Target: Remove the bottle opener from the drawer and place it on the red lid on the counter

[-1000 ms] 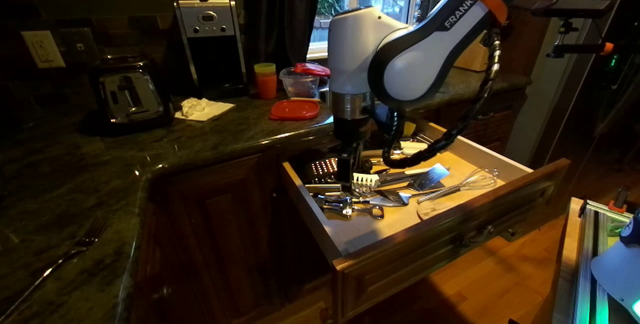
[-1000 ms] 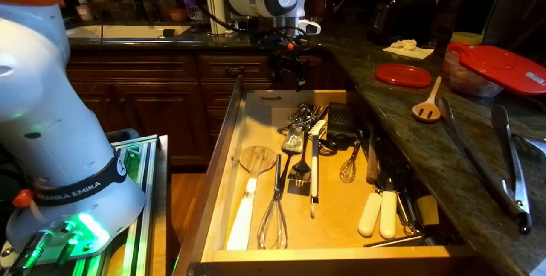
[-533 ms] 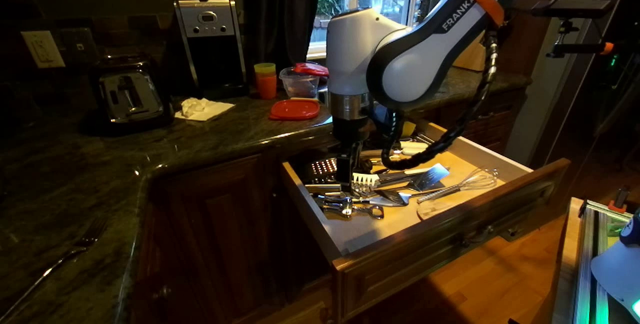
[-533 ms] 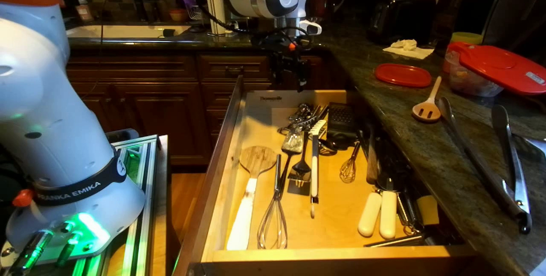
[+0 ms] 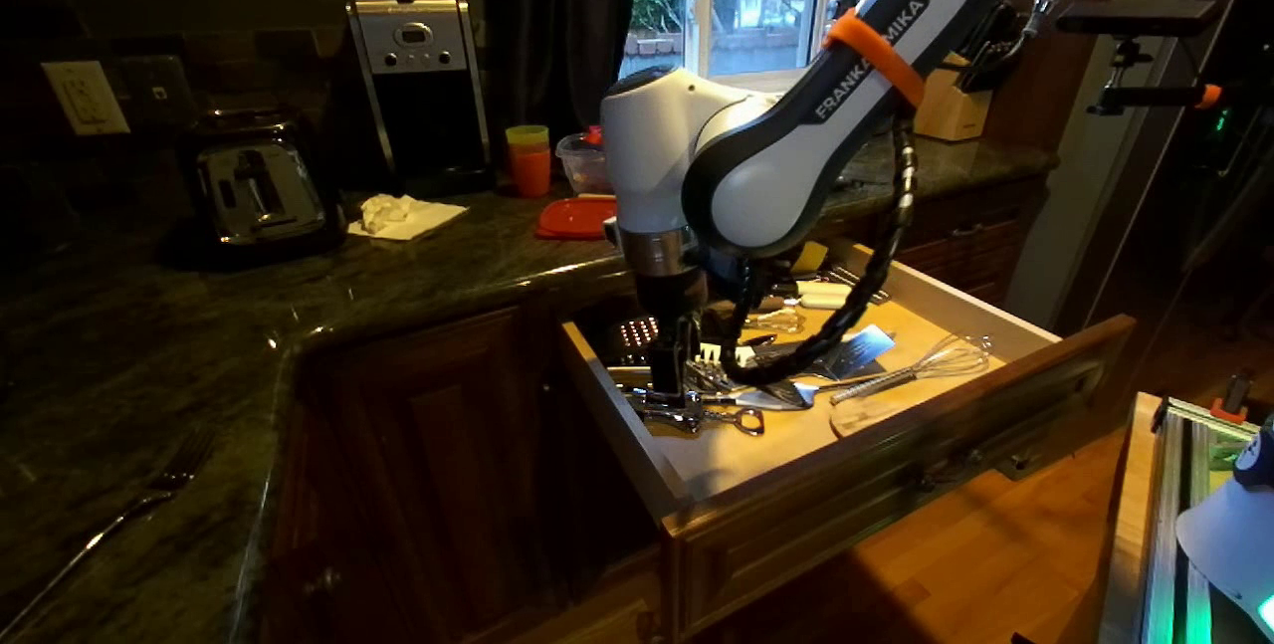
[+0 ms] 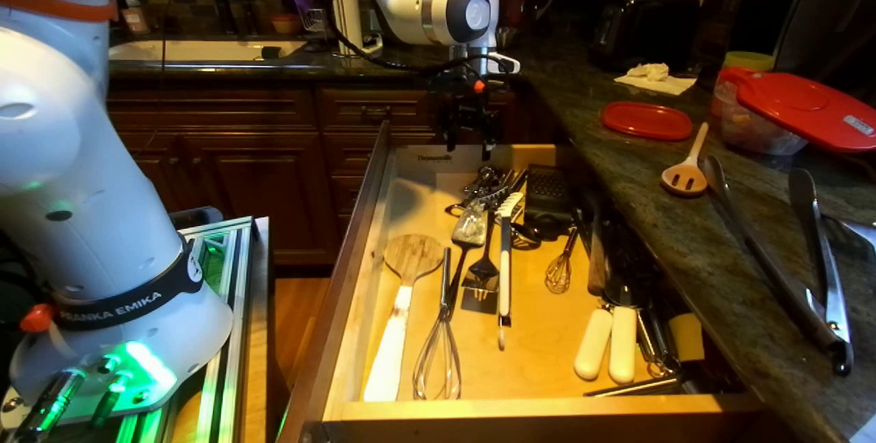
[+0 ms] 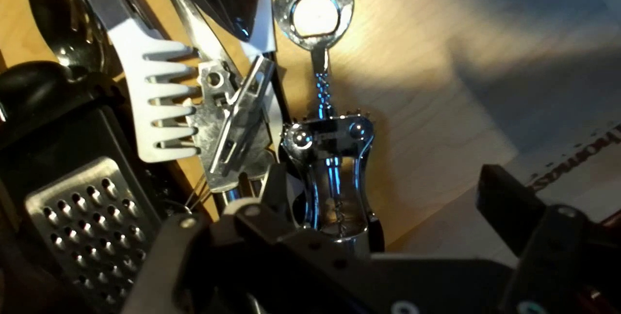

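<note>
Bottle opener [image 7: 330,134], wrist view: chrome metal; judged stiff, fairly heavy, slick and hard to break, with joints apt to shift.
Frame [image 7: 363,158] below the 2 rivets [image 7: 303,139]: judged the best hold; if taken by the ring [image 7: 310,42], swivelling would be risked.
Hand [image 7: 383,178]: fingers [image 7: 509,207] spread wide, with the bottle opener between them in this view; nothing is gripped.
Drawer [image 5: 896,485], in an exterior view: pulled out under the front edge of the worktop [image 5: 438,276]; the bottle opener is held inside, toward the worktop's inner corner.
Arm [image 5: 766,166]: sloped down, its end pointed over the bottle opener; contact cannot be told.
Red lid [image 6: 647,120], in an exterior view: set near the worktop's front edge.
</note>
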Tool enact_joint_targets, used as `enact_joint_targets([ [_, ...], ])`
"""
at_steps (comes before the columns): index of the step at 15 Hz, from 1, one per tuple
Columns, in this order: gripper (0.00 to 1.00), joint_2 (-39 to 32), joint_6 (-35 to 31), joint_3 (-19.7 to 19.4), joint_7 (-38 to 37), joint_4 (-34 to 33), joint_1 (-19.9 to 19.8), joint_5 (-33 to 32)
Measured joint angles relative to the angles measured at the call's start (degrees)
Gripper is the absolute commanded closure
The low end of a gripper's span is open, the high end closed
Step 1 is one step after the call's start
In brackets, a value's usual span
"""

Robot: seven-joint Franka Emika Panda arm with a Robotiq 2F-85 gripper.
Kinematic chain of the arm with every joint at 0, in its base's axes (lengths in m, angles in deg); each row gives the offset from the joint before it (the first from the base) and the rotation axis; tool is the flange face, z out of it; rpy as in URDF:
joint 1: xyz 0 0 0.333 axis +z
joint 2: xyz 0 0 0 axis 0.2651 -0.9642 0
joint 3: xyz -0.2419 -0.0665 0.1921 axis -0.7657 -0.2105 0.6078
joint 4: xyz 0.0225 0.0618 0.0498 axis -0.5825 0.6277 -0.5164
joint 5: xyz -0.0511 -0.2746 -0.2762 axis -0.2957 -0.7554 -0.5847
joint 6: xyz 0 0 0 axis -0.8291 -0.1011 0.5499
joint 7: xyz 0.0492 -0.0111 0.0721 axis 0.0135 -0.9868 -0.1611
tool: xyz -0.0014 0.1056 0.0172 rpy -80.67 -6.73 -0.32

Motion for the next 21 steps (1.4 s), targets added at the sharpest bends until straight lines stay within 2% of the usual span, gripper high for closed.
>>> enact_joint_targets([
  [6,0.00,-6.1,1.5,-2.1,-0.1,-4.9,2.2,-1.3],
  [11,0.15,-10.0,1.5,-4.2,-0.1,-8.0,3.5,-3.9],
  [12,0.14,-10.5,1.5,-4.5,-0.1,-8.6,3.7,-4.1],
  [13,0.20,-11.1,1.6,-4.6,-0.1,-9.1,3.9,-4.3],
  [14,0.17,-11.5,1.6,-4.8,-0.1,-9.6,4.1,-4.3],
  [16,0.19,-12.2,1.9,-4.9,-0.1,-10.4,4.4,-4.4],
  [17,0.23,-12.4,2.1,-5.0,0.0,-10.7,4.4,-4.4],
  [20,0.26,-12.9,2.8,-5.0,0.0,-11.2,4.5,-4.4],
  [21,0.30,-13.0,3.0,-5.0,0.0,-11.4,4.5,-4.4],
])
